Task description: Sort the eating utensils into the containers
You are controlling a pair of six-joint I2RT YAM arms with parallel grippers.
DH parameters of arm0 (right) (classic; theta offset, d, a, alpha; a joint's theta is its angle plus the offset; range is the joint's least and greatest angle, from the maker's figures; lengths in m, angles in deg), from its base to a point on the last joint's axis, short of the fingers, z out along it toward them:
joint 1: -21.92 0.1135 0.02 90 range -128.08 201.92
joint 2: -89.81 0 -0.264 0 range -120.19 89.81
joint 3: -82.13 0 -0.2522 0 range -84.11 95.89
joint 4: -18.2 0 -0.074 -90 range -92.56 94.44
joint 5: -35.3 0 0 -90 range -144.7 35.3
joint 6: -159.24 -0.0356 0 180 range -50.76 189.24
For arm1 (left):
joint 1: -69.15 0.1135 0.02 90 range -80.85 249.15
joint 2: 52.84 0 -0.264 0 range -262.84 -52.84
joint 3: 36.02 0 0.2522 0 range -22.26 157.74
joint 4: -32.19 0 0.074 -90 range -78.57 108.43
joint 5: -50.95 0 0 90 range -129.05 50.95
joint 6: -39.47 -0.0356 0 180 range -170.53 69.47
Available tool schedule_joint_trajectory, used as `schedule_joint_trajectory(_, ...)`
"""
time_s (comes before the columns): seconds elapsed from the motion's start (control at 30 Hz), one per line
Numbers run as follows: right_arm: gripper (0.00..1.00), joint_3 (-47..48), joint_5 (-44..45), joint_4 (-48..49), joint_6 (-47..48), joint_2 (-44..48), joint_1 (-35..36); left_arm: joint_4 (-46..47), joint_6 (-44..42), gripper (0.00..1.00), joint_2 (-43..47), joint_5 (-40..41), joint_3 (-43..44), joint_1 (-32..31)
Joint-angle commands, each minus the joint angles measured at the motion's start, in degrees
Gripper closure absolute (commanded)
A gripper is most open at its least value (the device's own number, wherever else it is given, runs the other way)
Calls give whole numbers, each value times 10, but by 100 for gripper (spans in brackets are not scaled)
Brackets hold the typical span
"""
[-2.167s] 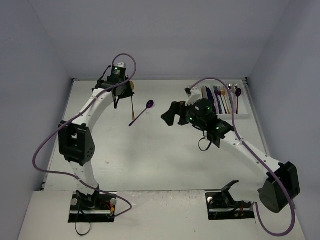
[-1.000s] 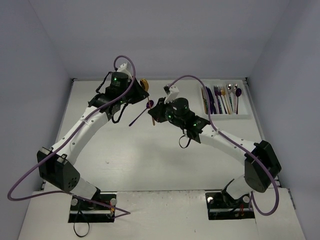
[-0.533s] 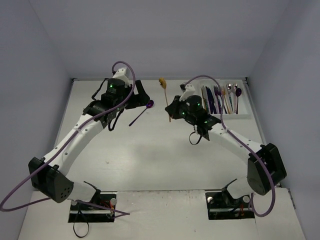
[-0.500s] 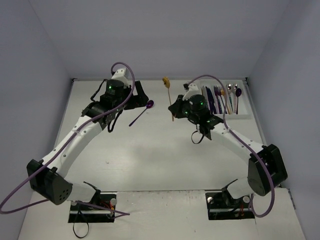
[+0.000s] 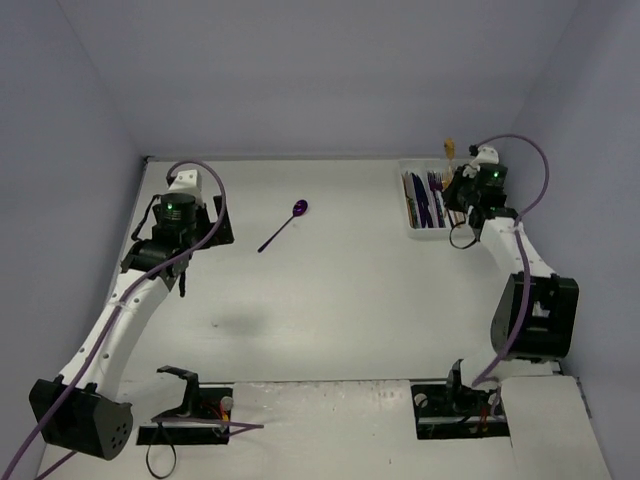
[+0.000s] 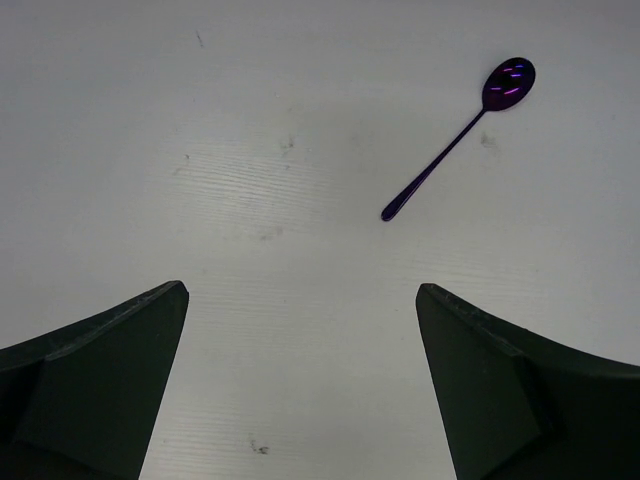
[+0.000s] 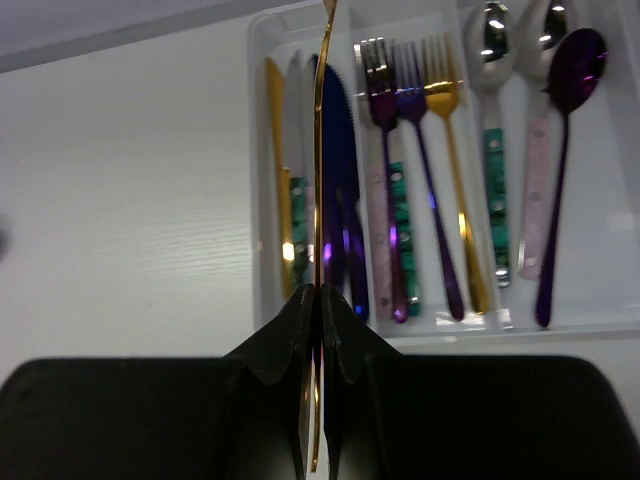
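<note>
My right tool [image 7: 320, 300], clenched on the gold spoon [image 7: 319, 150], has swung over the tray [image 7: 258, 200]; my left tool [image 6: 302, 290] has backed off, released.

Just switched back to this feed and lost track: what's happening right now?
The right gripper is clamped on a gold utensil, holding it edge-on over the white tray, where knives, forks and spoons already lie in separate compartments. The left gripper hangs open and empty above the table, with one purple spoon lying loose ahead of it, not yet sorted.
</note>
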Motion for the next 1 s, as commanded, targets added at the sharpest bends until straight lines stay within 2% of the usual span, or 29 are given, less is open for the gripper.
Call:
schedule_joint_trajectory(0.0, 100, 75, -12, -7, 73, -58, -40, 24, -30, 3, 3, 6, -22, -1)
schedule_joint_trajectory(0.17, 100, 143, 6, -9, 109, -149, -65, 6, -30, 3, -16, -4, -30, 2)
schedule_joint_trajectory(0.47, 100, 245, -58, -23, 121, -272, -129, -5, -31, 3, -23, -18, -22, 12)
schedule_joint_trajectory(0.77, 97, 300, -82, -39, 141, -340, -129, -5, -31, 3, -21, -14, -23, 15)
schedule_joint_trajectory(0.87, 93, 306, -83, -41, 142, -352, -129, -6, -30, 3, -24, -16, -23, 16)
schedule_joint_trajectory(0.97, 84, 306, -68, -42, 142, -357, -128, -5, -31, 3, -24, -21, -23, 16)
